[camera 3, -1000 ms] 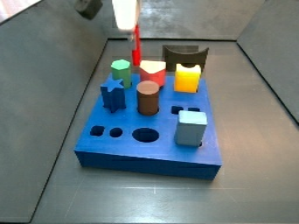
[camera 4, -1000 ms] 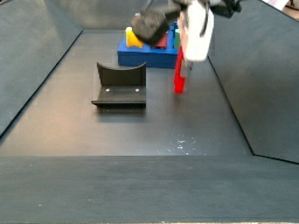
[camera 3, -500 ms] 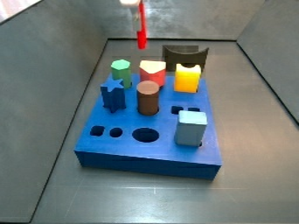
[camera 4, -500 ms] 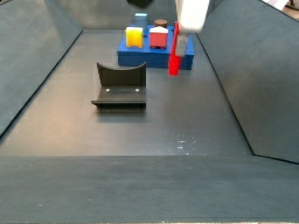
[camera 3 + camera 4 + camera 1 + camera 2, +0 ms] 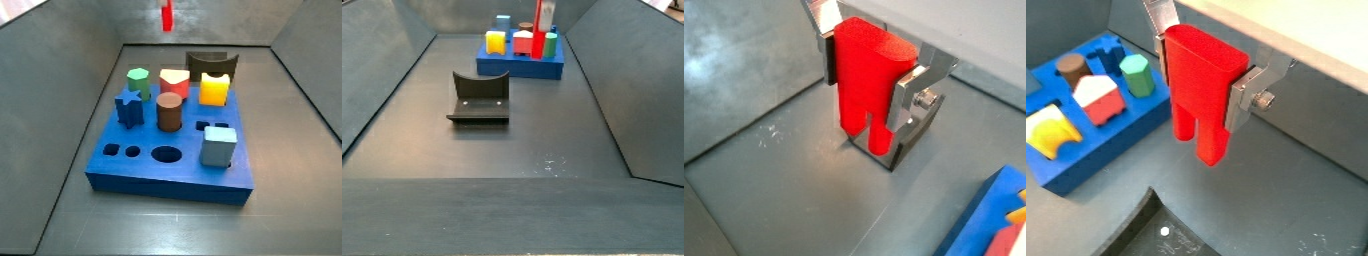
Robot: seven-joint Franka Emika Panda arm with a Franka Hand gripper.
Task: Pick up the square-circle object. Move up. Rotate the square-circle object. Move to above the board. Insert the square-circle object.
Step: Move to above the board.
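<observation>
The pincer (image 5: 1207,75) has flat silver fingers (image 5: 1256,88) with screws.

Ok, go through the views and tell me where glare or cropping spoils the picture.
In a wrist view, pale glare streaks the floor beside the square-circle object, which the gripper clamps. In a side view, the frame's top edge crops that red piece and hides the gripper. In both side views the board looks evenly lit, though small and soft in one.

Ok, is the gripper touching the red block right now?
Touching. In both wrist views the gripper fingers press flat against both sides of the red block, held off the floor.
</observation>
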